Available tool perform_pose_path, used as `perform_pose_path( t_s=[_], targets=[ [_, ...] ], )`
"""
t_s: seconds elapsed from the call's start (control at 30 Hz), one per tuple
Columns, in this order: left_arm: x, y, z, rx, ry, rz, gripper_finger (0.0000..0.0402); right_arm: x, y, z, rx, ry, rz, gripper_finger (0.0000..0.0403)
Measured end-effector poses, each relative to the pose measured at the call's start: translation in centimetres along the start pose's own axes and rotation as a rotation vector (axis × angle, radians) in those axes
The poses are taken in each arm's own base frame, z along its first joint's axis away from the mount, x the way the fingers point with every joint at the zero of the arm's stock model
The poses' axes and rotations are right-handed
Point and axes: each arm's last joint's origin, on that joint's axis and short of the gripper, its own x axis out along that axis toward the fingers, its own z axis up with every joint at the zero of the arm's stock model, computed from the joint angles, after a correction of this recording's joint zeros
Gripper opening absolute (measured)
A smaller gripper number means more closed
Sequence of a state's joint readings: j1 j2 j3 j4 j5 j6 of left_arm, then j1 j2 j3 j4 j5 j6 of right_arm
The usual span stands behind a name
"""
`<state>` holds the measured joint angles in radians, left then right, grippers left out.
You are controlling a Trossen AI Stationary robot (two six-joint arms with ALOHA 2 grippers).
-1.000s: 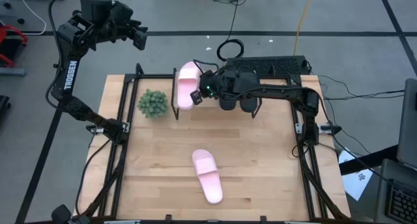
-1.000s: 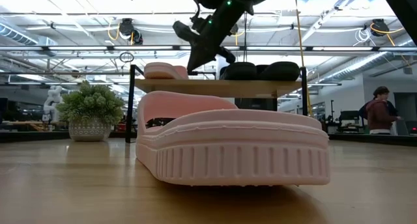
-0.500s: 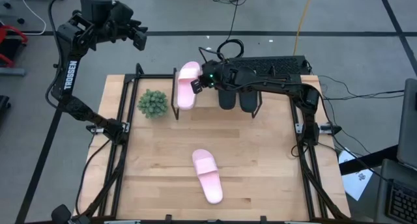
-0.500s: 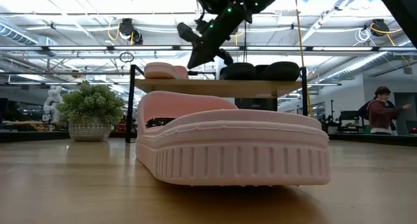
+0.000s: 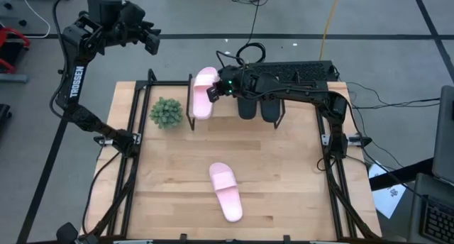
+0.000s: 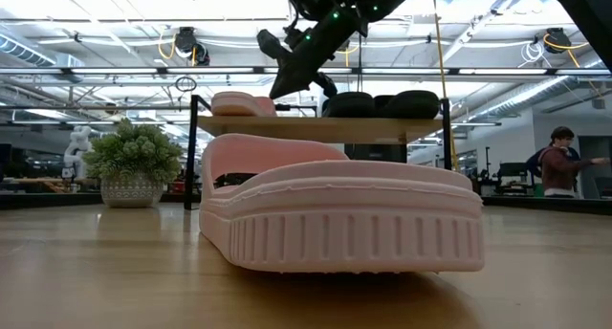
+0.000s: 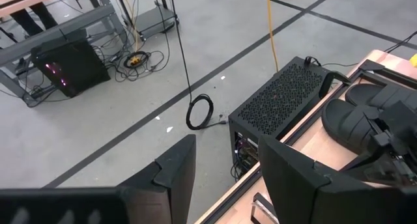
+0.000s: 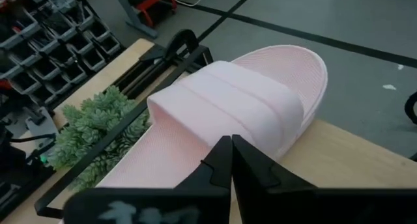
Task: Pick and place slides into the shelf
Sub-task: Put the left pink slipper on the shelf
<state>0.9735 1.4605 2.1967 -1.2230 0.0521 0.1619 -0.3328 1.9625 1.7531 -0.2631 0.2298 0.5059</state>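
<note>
Over the shelf, I hold the right gripper pinched shut and empty, just above the pink slide lying at the shelf's left end beside the two black slides. If I drop or sweep left, I think the closed tips could push that slide off the plank's end, toward the plant. One pink slide waits on the table, with open wood all around it. My left gripper hangs parted and empty, high beyond the table's far-left corner.
</note>
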Motion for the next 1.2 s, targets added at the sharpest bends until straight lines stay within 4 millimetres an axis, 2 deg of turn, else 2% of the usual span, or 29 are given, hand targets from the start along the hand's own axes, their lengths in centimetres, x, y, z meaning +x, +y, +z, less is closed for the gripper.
perform_pose_path(
  t_s=[0.53, 1.2],
  targets=[
    [0.00, 0.00, 0.02, -0.002, -0.002, 0.000, 0.0168, -0.03, -0.58, -0.45, -0.021, 0.058, -0.043, 0.0000],
    [0.00, 0.00, 0.01, -0.002, -0.001, 0.000, 0.0168, 0.10, -0.78, -0.09, -0.015, 0.035, -0.036, 0.0000]
  ],
)
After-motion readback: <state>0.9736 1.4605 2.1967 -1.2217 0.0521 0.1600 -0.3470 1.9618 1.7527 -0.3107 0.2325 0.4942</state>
